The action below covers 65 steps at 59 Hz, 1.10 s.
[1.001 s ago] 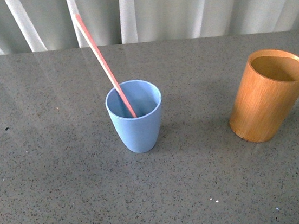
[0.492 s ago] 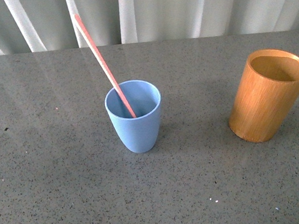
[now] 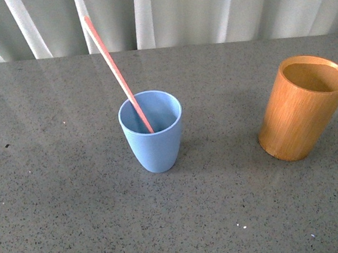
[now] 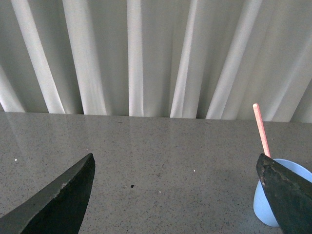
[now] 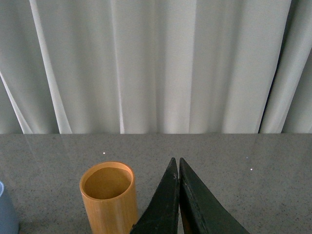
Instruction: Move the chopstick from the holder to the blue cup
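The pink chopstick (image 3: pixel 116 71) stands in the blue cup (image 3: pixel 153 131), leaning up and to the left over its rim. The orange-brown wooden holder (image 3: pixel 302 107) stands to the right of the cup with nothing showing inside. Neither arm appears in the front view. In the left wrist view my left gripper (image 4: pixel 176 168) is open, with bare table between its fingers; the blue cup (image 4: pixel 265 204) and the chopstick (image 4: pixel 261 127) sit just behind one fingertip. In the right wrist view my right gripper (image 5: pixel 176 161) is shut on nothing, beside the holder (image 5: pixel 109 195).
A grey speckled tabletop (image 3: pixel 75 218) carries both cups. A white pleated curtain (image 3: pixel 203 5) hangs behind the table's far edge. A sliver of the blue cup (image 5: pixel 6 209) shows at the edge of the right wrist view.
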Motion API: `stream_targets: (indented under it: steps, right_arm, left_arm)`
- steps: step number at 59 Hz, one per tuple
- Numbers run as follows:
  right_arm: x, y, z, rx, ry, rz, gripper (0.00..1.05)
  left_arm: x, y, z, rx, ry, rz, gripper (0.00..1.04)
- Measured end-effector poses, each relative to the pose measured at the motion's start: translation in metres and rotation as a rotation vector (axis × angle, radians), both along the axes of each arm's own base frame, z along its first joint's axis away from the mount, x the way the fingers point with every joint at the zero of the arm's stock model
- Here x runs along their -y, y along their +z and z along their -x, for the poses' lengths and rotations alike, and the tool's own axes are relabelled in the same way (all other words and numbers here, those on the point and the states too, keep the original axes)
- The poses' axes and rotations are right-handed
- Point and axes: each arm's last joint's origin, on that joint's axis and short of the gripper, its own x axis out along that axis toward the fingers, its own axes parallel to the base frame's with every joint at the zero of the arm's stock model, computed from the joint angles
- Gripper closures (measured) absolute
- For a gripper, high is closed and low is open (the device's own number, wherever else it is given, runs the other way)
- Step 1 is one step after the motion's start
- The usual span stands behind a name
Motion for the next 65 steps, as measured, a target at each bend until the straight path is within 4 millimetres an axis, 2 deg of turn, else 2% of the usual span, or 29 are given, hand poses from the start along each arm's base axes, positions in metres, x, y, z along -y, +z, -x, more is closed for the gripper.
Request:
stream_targets:
  steps: [6,12,24,34,53,55,65]
  right_arm:
    - [0.000,0.000,0.002,0.000,0.000,0.000,1.04]
    - [0.000,-0.004,0.012,-0.014,-0.002,0.000,1.04]
    - [0.000,-0.003,0.013,-0.006,-0.002,0.000,1.03]
    - [0.000,-0.003,0.013,-0.006,-0.002,0.000,0.68]
    - [0.000,-0.003,0.013,-0.006,-0.002,0.000,0.11]
    - [0.000,-0.003,0.013,-0.006,-0.002,-0.001,0.08]
    - [0.000,-0.003,0.013,-0.006,-0.002,0.000,0.10]
  left_arm:
    - [0.000,0.000,0.000,0.000,0.000,0.000,0.07]
    - [0.000,0.000,0.000,0.000,0.000,0.000,0.07]
    - [0.000,0.000,0.000,0.001,0.000,0.000,0.07]
    - [0.000,0.000,0.000,0.001,0.000,0.000,0.07]
    - [0.000,0.000,0.000,0.001,0.000,0.000,0.07]
    - [0.000,0.000,0.000,0.001,0.000,0.000,0.07]
    - [0.000,0.000,0.000,0.001,0.000,0.000,0.07]
